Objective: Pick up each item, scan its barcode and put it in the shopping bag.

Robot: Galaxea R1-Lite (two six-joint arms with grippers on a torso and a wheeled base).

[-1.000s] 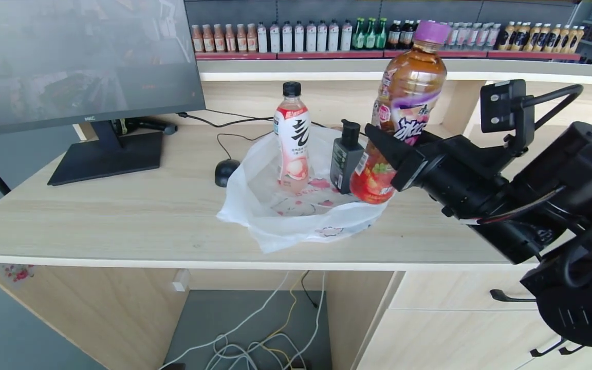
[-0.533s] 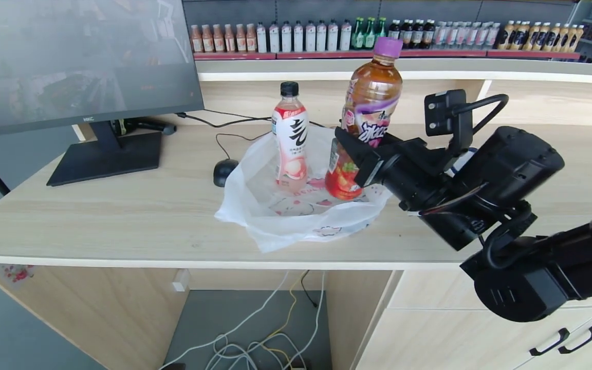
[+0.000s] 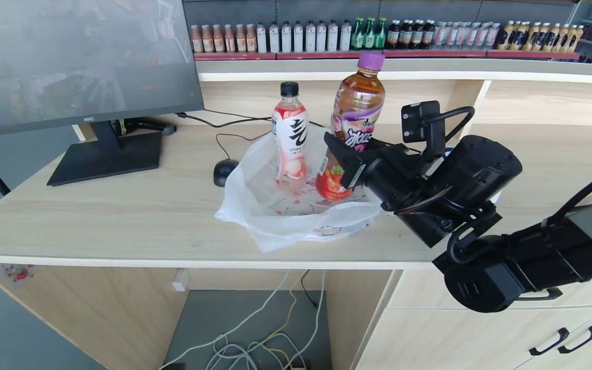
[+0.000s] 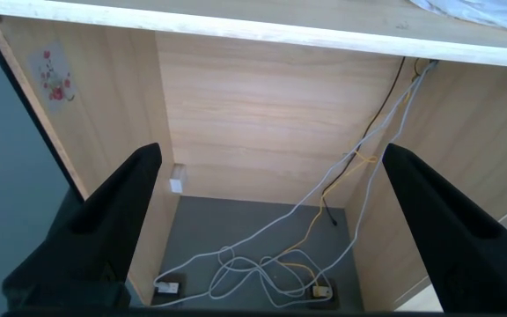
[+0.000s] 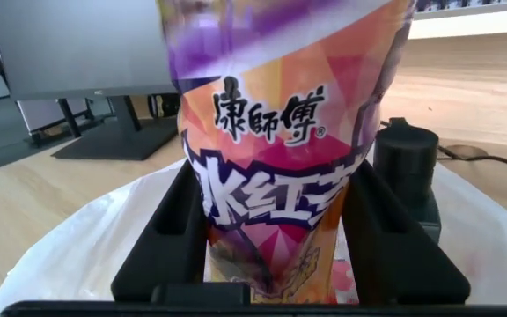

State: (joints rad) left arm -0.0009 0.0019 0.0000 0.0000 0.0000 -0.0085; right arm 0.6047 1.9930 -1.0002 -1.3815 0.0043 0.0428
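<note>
My right gripper is shut on a tea bottle with a purple cap and a purple-and-red label, held upright over the white shopping bag on the counter. Its label sits between the two black fingers in the right wrist view. A pink bottle with a black cap stands in the bag just left of the held one. A dark pump bottle stands behind the tea bottle. My left gripper hangs open below the counter, facing the cable space under the desk.
A monitor on its stand fills the counter's left rear, with a black mouse and cables beside the bag. A raised shelf runs behind, with rows of bottles beyond. Drawers with handles sit under the counter at right.
My right arm has carried the tea bottle left and down, from beside the bag's right rim to over the bag next to the pink bottle. It now hides the pump bottle in the head view.
</note>
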